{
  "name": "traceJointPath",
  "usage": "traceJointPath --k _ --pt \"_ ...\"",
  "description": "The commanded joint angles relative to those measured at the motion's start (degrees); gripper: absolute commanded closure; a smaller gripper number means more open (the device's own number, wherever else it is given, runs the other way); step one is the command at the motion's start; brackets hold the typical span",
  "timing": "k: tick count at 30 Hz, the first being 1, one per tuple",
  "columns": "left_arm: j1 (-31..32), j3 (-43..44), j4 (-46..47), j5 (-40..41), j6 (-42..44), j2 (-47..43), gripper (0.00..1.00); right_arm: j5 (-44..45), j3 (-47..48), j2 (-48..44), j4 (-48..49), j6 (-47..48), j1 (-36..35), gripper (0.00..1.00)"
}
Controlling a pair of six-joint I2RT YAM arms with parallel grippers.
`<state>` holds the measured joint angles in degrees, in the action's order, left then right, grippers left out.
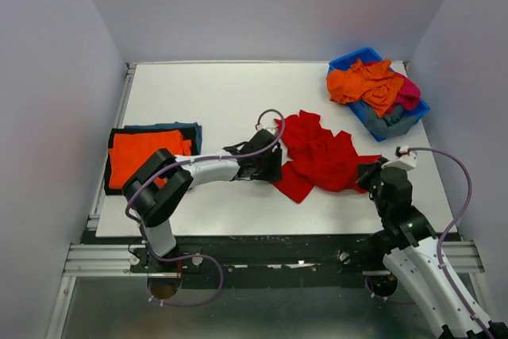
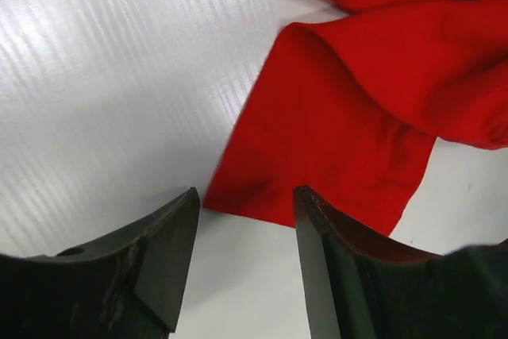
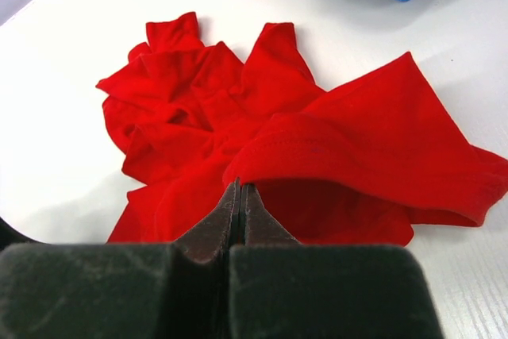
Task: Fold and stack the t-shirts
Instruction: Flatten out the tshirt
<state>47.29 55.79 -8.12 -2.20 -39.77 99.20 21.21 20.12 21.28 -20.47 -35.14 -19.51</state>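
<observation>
A crumpled red t-shirt (image 1: pixel 321 156) lies on the white table right of centre. My left gripper (image 1: pixel 274 166) is low at its left side. In the left wrist view that gripper (image 2: pixel 247 192) stands open, the jaws on either side of a flat corner of the red shirt (image 2: pixel 341 132). My right gripper (image 1: pixel 367 174) is at the shirt's right edge. In the right wrist view it (image 3: pixel 240 184) is shut, pinching the lifted hem of the red shirt (image 3: pixel 262 109). A folded orange t-shirt (image 1: pixel 143 156) lies on a black one (image 1: pixel 178 127) at the left.
A blue plastic bin (image 1: pixel 419 113) stands at the back right, holding a heaped orange shirt (image 1: pixel 369 85), a magenta one (image 1: pixel 409 93) and a grey one (image 1: pixel 385 121). White walls close in the table's left, back and right sides.
</observation>
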Motion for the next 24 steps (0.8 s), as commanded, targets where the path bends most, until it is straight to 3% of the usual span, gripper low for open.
traceJointPath --k 1,8,12,13,14,15,16,18,22,24 --pt "1.2 1.9 -1.1 -2.9 -1.6 4.0 0.43 1.5 -0.2 0.5 -0.3 -0.8 0.0 0.99" --pt "1.7 3.9 0.1 -0.2 -3.8 5.6 0.99 1.5 0.0 0.3 -0.6 -0.7 0.0 0.99" --pt "1.7 6.0 -3.6 5.6 -1.6 1.8 1.0 1.4 0.4 2.7 -0.4 -1.3 0.0 0.96" --pt "1.7 7.0 -5.0 7.5 -0.8 0.5 1.0 0.5 1.0 4.2 -0.5 -1.1 0.0 0.92" --pt "1.7 8.1 -6.9 10.0 0.3 -0.5 1.0 -0.8 1.7 5.6 -0.7 -0.3 0.0 0.71" --pt "1.7 9.4 -8.6 11.8 1.3 -1.7 1.0 -1.6 2.8 7.3 -1.1 0.4 0.0 0.37" --pt "1.7 10.6 -10.5 13.9 2.4 -2.9 1.0 -1.9 4.2 8.6 -2.1 0.8 0.0 0.21" --pt "1.7 13.5 -13.6 16.8 4.3 -5.1 1.0 -3.4 6.8 11.2 -3.0 2.7 0.0 0.12" --pt "1.7 17.6 -15.5 15.6 8.6 -8.8 1.0 -11.9 11.5 15.0 -2.6 10.2 -0.1 0.12" --pt "1.9 18.9 -14.7 12.8 11.0 -10.3 1.0 -20.2 12.9 16.2 -0.5 14.7 -0.1 0.12"
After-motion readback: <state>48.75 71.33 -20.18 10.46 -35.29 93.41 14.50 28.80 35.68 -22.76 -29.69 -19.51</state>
